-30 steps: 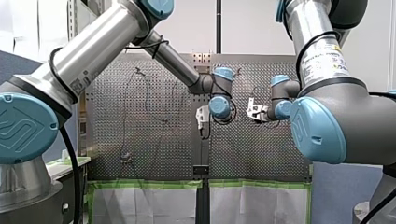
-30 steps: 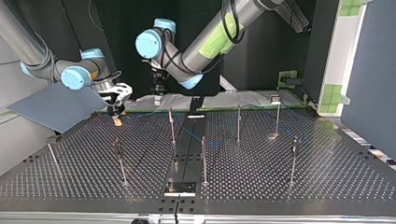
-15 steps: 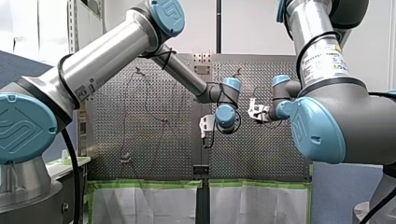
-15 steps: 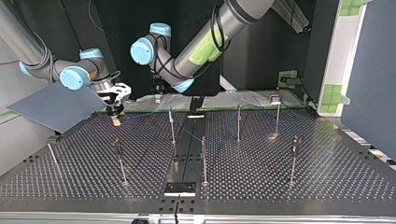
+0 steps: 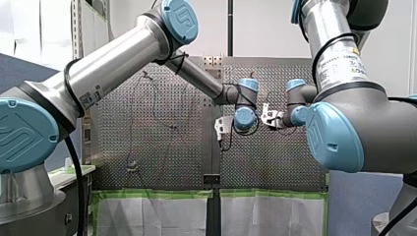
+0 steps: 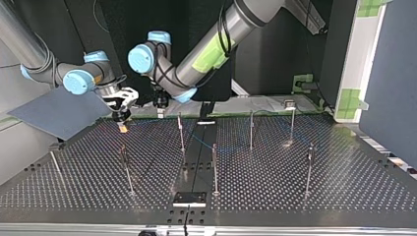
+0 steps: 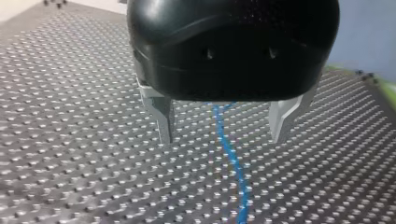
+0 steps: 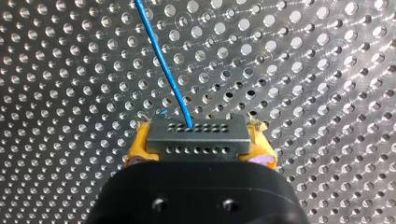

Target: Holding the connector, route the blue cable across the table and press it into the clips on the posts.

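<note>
My right gripper (image 8: pixel 200 142) is clamping the connector (image 8: pixel 196 133) between its 2 yellow pads (image 8: pixel 138 148), with 1 pad pressing on each end. The connector is showing as a grey rectangular block with 2 rows of small holes across its face, and it is sitting just ahead of the gripper's black body. The blue cable (image 8: pixel 169 79) is leaving the block's far edge near its middle as 1 thin, smooth strand. It is running ahead of the gripper in a gentle curve over the perforated table (image 8: pixel 303 70).

My left gripper (image 7: pixel 223 137) is hanging released above the table, its 2 metal fingers (image 7: pixel 161 114) spread wide and gripping nothing. The cable is passing beneath it, between the 2 fingers but touching neither. Here it is looking slightly wavy and flecked with paler blue as it is running on past the fingertips.
</note>
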{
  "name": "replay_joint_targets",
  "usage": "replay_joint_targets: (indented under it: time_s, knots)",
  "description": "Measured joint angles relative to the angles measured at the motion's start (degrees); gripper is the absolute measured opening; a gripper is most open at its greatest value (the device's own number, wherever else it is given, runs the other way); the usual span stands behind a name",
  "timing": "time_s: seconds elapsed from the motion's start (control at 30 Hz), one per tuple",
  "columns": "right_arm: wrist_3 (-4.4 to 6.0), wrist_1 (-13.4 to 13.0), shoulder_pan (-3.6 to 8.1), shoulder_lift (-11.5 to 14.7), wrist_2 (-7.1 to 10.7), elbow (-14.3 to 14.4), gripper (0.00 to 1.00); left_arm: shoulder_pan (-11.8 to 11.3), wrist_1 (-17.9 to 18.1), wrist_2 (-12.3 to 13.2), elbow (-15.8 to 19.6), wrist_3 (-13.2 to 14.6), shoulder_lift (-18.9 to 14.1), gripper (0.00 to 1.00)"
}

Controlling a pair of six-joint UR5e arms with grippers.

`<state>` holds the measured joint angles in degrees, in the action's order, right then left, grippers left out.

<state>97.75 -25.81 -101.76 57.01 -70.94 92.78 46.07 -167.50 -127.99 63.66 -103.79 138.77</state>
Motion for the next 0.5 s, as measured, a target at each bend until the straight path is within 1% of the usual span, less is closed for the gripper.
replay_joint_targets:
  time_s: [0.17,0.3,0.5]
  knots:
    - [0.00,0.0,-0.01,0.0,0.00,0.0,0.00,-0.6,0.3,0.4,-2.4,-0.1,0.3,1.00]
    - [0.00,0.0,-0.03,0.0,0.00,0.0,0.00,-0.9,-1.1,1.6,-4.7,-0.5,2.0,1.00]
    - [0.00,0.0,-0.05,0.0,0.13,0.0,0.00,-0.6,-2.5,2.0,-7.8,-1.4,5.1,1.00]
